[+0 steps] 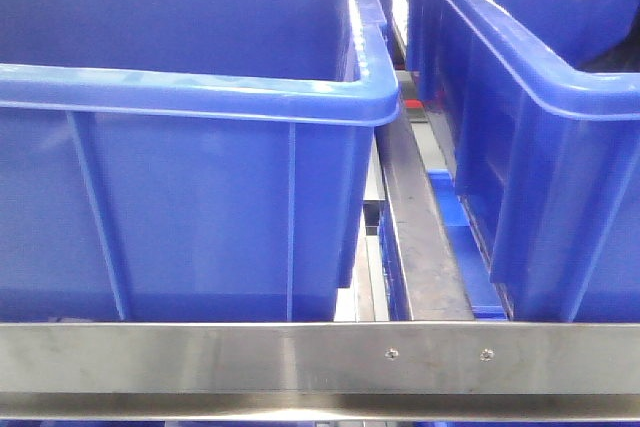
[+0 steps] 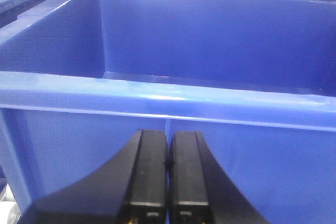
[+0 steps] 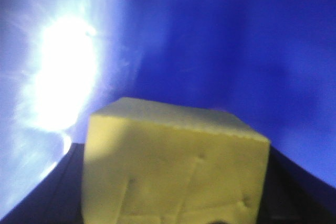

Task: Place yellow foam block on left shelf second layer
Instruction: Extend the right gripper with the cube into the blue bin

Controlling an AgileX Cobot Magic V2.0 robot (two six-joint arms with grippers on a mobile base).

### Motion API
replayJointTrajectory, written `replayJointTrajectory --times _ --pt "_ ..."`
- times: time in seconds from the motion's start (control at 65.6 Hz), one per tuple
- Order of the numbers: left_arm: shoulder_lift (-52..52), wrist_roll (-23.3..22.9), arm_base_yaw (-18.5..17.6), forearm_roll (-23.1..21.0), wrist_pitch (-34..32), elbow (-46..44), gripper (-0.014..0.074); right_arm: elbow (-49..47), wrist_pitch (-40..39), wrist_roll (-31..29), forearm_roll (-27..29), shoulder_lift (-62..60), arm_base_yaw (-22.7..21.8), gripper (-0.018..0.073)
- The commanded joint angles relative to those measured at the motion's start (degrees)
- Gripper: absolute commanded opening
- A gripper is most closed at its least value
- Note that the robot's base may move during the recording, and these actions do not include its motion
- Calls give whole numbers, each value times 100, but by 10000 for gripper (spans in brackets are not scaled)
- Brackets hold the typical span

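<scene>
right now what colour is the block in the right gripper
Yellow; the foam block shows best in the right wrist view.

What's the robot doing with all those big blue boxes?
The right gripper holds a bright yellow foam block between its dark fingers, with blue plastic all around, so it seems to be inside one of the bins. The left gripper is shut and empty, facing the outside wall of a large blue plastic bin. The bins sit on a metal shelf frame.

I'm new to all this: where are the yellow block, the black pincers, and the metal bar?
yellow foam block (image 3: 173, 166), right wrist view, front face.
left gripper (image 2: 168, 169), left wrist view, seam between closed fingers.
metal bar (image 1: 200, 355), front view, flat front.
</scene>
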Motion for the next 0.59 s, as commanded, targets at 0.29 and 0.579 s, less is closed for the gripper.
replayJointTrajectory --times 0.29,0.579 --pt "-10 -22 -23 -13 -503 148 136 -207 -311 -9 -120 -140 -1 407" --pt "-10 -22 -23 -13 -468 148 136 -207 -103 -9 -115 -244 -1 625"
